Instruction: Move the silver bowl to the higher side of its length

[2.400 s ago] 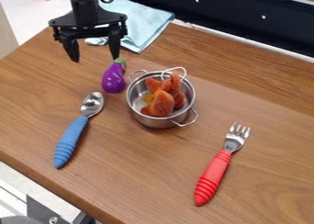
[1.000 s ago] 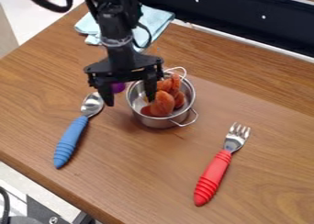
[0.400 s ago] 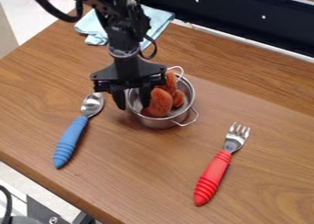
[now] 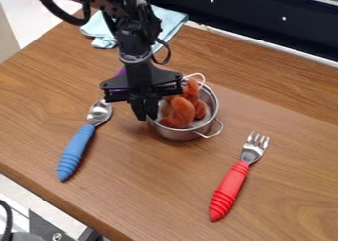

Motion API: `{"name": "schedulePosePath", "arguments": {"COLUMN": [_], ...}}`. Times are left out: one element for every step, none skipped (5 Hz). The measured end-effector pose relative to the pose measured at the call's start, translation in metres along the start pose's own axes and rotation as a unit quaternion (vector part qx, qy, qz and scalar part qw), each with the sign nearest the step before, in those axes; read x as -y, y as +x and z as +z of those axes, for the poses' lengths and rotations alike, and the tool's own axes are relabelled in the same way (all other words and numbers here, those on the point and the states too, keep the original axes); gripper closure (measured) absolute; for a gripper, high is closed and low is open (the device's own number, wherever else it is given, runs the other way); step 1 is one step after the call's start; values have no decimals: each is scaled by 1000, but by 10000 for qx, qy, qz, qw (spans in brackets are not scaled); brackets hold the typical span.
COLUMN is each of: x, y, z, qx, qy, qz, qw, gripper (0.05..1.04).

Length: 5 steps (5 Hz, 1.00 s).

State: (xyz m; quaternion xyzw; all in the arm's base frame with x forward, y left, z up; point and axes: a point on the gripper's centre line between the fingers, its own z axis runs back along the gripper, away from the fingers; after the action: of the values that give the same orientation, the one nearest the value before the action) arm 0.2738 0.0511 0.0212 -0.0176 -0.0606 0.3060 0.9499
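A: Here's the end effector point(image 4: 147, 119), its fingers drawn close, pinching the bowl point(image 4: 177, 135) by the rim at nine o'clock!

B: And the bowl sits mid-table, just above centre, with orange food point(image 4: 182, 111) heaped inside. That's the worry for me: a one-sided grip, weight hanging out toward three. Lift now and it could droop, even roll out of the pinch.

A: And the food?

B: Stacked up near the rim, so a sharp tilt could tip a piece over onto the table point(image 4: 145, 195).

A: What about traffic?

B: The purple toy point(image 4: 119, 73) is at ten o'clock, right behind the end effector. If the high side means toward twelve, a low, leftward swing could knock it. Slow and level, please!
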Motion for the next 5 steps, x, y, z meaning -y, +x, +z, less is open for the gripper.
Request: {"name": "schedulePosePath", "arguments": {"x": [-4,-11,-18,-30,-45], "y": [3,5,3,-4,-25], "z": [8,21,31,39,36], "qx": [-150,-169,-286,-350,-175], "qy": [-240,-479,-623,-720,-747], "qz": [19,-77,-266,-584,-902], "qw": [9996,9987,9973,9951,9930], "gripper": [1028,1028,1028,1028,1028]}}
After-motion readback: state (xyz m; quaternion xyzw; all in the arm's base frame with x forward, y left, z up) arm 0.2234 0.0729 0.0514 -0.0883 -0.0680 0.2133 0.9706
